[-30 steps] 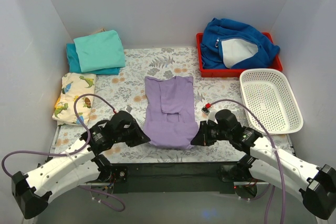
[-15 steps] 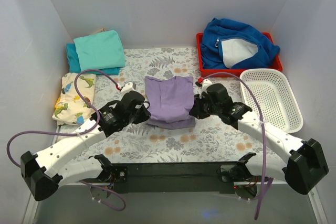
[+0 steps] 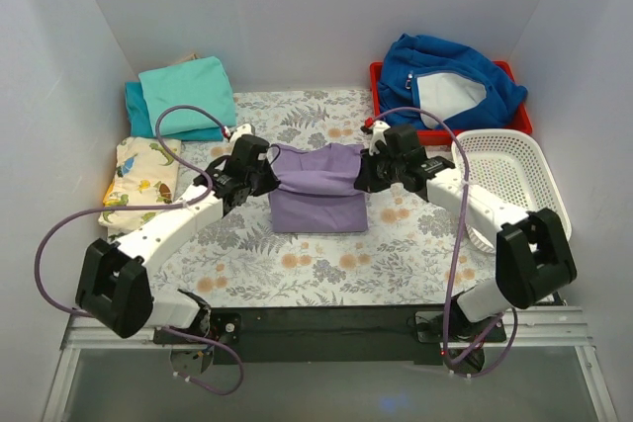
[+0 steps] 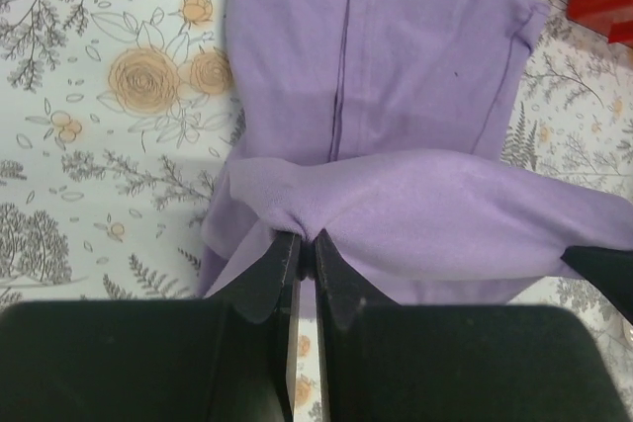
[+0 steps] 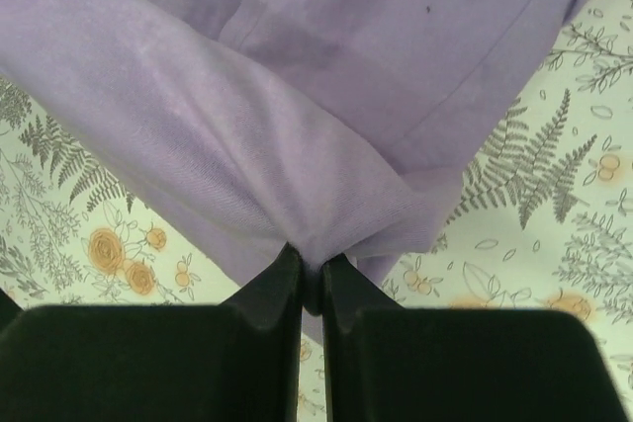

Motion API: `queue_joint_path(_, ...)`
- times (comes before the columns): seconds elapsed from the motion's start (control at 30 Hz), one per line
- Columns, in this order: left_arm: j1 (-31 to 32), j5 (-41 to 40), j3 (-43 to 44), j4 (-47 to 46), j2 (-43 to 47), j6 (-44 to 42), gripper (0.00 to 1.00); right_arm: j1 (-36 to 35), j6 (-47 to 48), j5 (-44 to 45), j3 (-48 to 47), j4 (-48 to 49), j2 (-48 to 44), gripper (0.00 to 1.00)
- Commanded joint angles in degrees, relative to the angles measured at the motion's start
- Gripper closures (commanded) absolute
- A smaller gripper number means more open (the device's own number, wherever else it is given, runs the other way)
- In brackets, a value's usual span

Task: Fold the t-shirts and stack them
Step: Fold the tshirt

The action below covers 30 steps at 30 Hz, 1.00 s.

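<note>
Left of the red tray (image 3: pixel 380 118), on the floral counter (image 3: pixel 297 264), the lavender t-shirt (image 3: pixel 316 207) lies with its near half doubled over toward the collar end. The hem is held by both corners, likely so that the cloth spans taut between the arms and the fold lands square, not bunched. The left gripper (image 3: pixel 265 173) is pressed together on the hem corner farther from the tray. The right gripper (image 3: pixel 364 173) pinches the corner nearer the tray in the same way. Both arms reach far forward, forearms angled inward toward each other, wrists low over the cloth. Well left of the tray, the turquoise and teal t-shirts (image 3: pixel 188 96) lie folded, one on the other. The lavender one probably joins them once this fold is laid down.
</note>
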<state>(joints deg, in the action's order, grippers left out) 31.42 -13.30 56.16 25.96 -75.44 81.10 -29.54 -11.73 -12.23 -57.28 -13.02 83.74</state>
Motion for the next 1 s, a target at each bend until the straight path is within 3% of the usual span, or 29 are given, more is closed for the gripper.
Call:
queue_joint_path(0.0, -2.5, 3.2, 3.1, -5.9, -4.0, -4.5, 1.00, 2.2, 2.8, -3.7, -5.2, 2.1, 4.0, 0.98)
queue_joint_path(0.27, -7.4, 8.5, 13.1, -12.8, -21.3, -7.2, 1.00, 6.3, 4.5, -6.7, -19.0, 2.5, 20.1, 0.84)
queue_joint_path(0.37, -10.1, 9.3, 21.0, -14.1, -29.3, -8.3, 0.97, 8.2, 4.9, -7.6, -27.8, 2.2, 27.7, 0.66)
queue_joint_path(0.43, -12.1, 10.1, 28.3, -14.2, -34.8, -10.6, 0.72, 10.1, 4.9, -7.2, -32.9, 1.9, 33.1, 0.47)
queue_joint_path(0.47, -12.9, 8.7, 31.2, -13.7, -37.1, -10.7, 0.66, 10.9, 4.8, -8.6, -36.3, 1.5, 34.9, 0.44)
queue_joint_path(0.5, -13.7, 8.6, 34.8, -11.3, -38.9, -10.5, 0.46, 11.7, 3.7, -9.7, -41.6, 1.1, 37.6, 0.26)
queue_joint_path(0.57, -16.6, 9.9, 41.8, -10.6, -42.9, -11.0, 0.38, 12.9, 4.3, -9.8, -47.6, -0.4, 39.4, 0.13)
queue_joint_path(0.6, -18.2, 11.3, 44.1, -8.9, -45.0, -11.0, 0.12, 13.2, 4.8, -6.4, -51.4, -1.2, 39.8, 0.10)
queue_joint_path(0.67, -19.3, 12.7, 49.3, -6.5, -45.7, -10.6, 0.11, 14.1, 4.6, -6.2, -54.0, -2.4, 39.7, 0.09)
queue_joint_path(0.73, -19.5, 15.1, 48.5, -6.5, -44.4, -10.5, 0.11, 14.0, 3.9, -7.8, -52.9, -2.3, 37.8, 0.09)
queue_joint_path(0.8, -19.5, 19.0, 42.6, -9.7, -40.1, -10.5, 0.11, 13.4, 3.2, -12.4, -49.4, -1.8, 36.0, 0.10)
queue_joint_path(0.97, -19.3, 34.1, 29.6, -16.6, -31.0, -9.6, 0.10, 8.8, 4.8, -13.8, -34.3, -0.2, 27.7, 0.12)
